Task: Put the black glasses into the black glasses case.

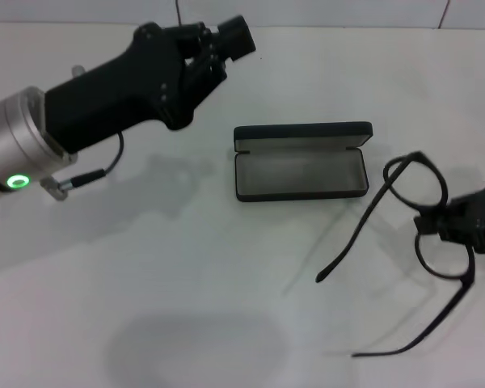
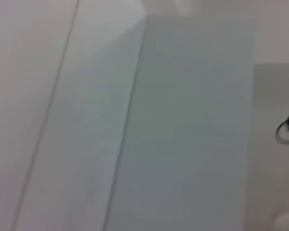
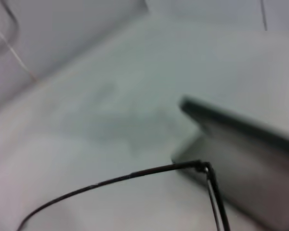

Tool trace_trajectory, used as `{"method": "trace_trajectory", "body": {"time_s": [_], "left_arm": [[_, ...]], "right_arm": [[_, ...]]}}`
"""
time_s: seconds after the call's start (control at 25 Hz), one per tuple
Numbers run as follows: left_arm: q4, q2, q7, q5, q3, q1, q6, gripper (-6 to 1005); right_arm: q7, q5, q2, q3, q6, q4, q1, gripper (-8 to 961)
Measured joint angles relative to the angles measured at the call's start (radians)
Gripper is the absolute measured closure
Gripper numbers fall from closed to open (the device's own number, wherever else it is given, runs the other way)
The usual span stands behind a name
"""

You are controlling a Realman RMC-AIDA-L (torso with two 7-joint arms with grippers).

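While right gripper (image 1: 446, 226) pinches black glasses (image 1: 420, 234) beside open black glasses case (image 1: 301, 174), left gripper (image 1: 226, 44) is empty.

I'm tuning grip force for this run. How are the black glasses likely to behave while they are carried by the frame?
The black glasses look thin-framed, so probably light and easily bent; the right gripper holds them at the bridge. Their long temple arms stick out unfolded, likely to flex and snag the black glasses case. The left gripper hovers apart.

No legible text or labels (any view).
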Motion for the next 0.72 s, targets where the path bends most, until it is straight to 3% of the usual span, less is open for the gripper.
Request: {"method": "trace_trajectory", "body": {"time_s": [0.2,0.4,0.72], "left_arm": [[-0.088,-0.005,-0.003,-0.008,0.031,-0.074,0.07,957],[-0.115,-0.002,0.0,0.003,0.142,-0.151,0.09,964],[-0.111,-0.003,0.003,0.004,0.244,-0.174,0.093,965]], "right_arm": [[-0.254,0.204,-0.002,0.052,0.019,0.139,-0.006,834],[-0.352,0.268,-0.004,0.117,-0.009,0.217,0.037,835],[-0.388,0.273,-0.002,0.124,-0.021,0.292,0.127,836]]}}
